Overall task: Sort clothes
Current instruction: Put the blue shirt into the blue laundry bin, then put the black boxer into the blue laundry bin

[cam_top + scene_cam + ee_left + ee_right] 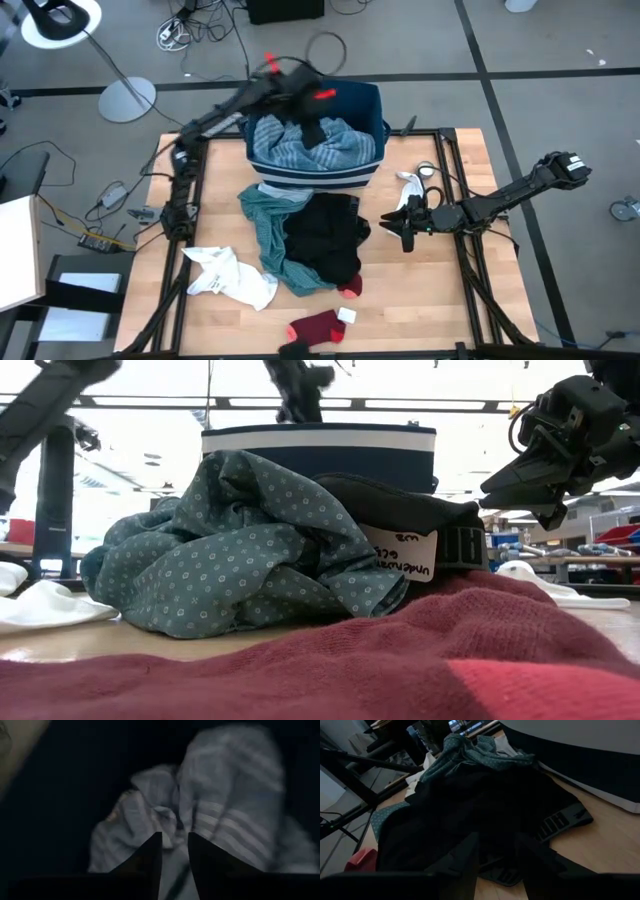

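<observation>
A striped light blue garment lies heaped in the navy bin at the table's far side. My left gripper hangs open above it, with nothing between its fingers; in the low view it shows over the bin's rim. On the table lie a teal dotted garment, a black garment, a white garment and a red sock. My right gripper stands open just right of the black garment, raised off the table.
A small white cloth lies beside the right arm, near the table's right rail. A second red piece peeks out from under the black garment's near edge. Bare wood shows at the near right. Cables and a lamp stand lie on the floor beyond the table.
</observation>
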You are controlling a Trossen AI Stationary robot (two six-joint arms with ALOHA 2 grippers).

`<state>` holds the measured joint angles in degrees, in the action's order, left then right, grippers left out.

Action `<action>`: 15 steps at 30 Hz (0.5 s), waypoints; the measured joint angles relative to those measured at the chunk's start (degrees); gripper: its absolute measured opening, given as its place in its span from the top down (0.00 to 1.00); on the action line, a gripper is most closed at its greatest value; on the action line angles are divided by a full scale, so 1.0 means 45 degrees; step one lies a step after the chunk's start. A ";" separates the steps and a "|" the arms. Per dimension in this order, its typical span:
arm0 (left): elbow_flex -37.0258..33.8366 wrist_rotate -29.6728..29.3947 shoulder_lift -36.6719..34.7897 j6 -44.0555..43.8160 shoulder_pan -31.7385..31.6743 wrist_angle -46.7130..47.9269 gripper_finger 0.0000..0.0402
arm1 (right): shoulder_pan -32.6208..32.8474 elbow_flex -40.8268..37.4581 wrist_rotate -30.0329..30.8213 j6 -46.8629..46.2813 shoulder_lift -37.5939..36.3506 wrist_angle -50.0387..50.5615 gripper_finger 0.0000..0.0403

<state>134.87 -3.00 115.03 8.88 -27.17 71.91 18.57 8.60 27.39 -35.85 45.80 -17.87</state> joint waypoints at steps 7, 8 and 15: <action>-0.0026 0.0504 -0.2793 -0.0445 0.0580 0.0972 0.76 | 0.0000 0.0000 -0.0004 0.0000 0.0001 0.0001 0.68; -0.0026 0.0535 -0.3121 -0.0567 0.0727 0.1108 0.76 | 0.0000 0.0000 -0.0004 -0.0001 0.0001 0.0000 0.68; -0.0035 0.0471 -0.4830 -0.1374 0.2535 0.1729 0.78 | 0.0024 0.0000 -0.0349 -0.0300 0.0001 0.0000 0.68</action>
<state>134.72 -0.88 93.29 2.70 -15.77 79.70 18.68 8.60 25.82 -37.20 45.80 -17.87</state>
